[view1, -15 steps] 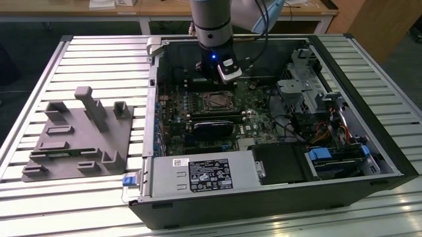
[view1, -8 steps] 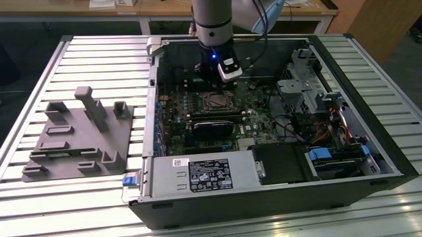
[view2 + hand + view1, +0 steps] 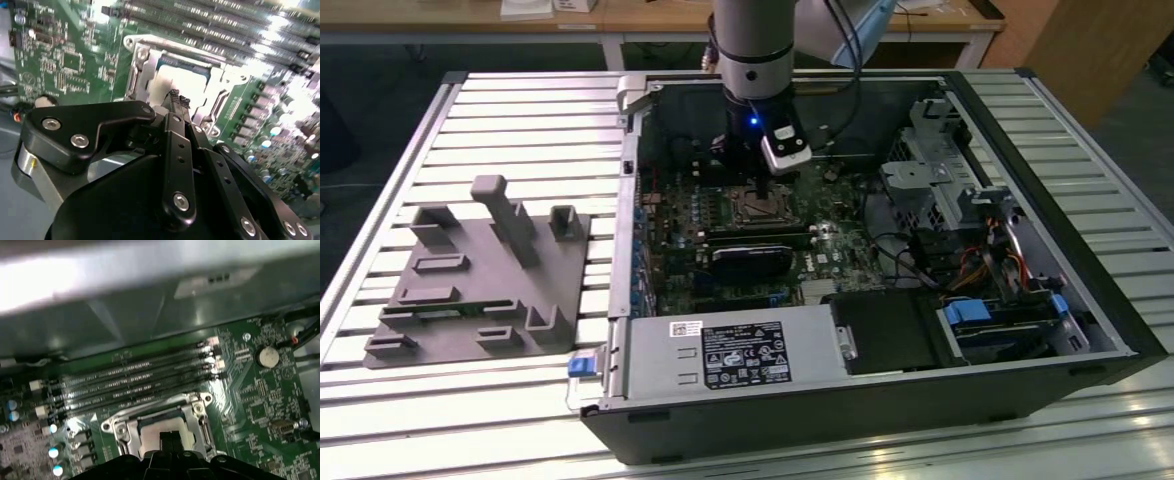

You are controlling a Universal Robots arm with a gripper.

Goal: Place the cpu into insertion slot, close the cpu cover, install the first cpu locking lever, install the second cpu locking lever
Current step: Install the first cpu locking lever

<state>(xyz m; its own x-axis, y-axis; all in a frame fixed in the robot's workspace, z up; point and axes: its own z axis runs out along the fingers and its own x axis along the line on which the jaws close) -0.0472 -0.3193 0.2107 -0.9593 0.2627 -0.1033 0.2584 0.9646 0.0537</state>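
Second wrist view: the gripper [image 3: 178,98] hangs over the motherboard, its jaws drawn narrow, tips nearly meeting and holding nothing. Close by the tips, the cpu [image 3: 192,82] lies flat inside the silvery-rimmed insertion slot [image 3: 134,80], pale top exposed.

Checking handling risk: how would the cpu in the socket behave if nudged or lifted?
The cpu looks thin, flat and metal-topped, so probably stiff and light. Its smooth pale top may be slippery. Lying flat within the insertion slot, it is unlikely to tip or roll.
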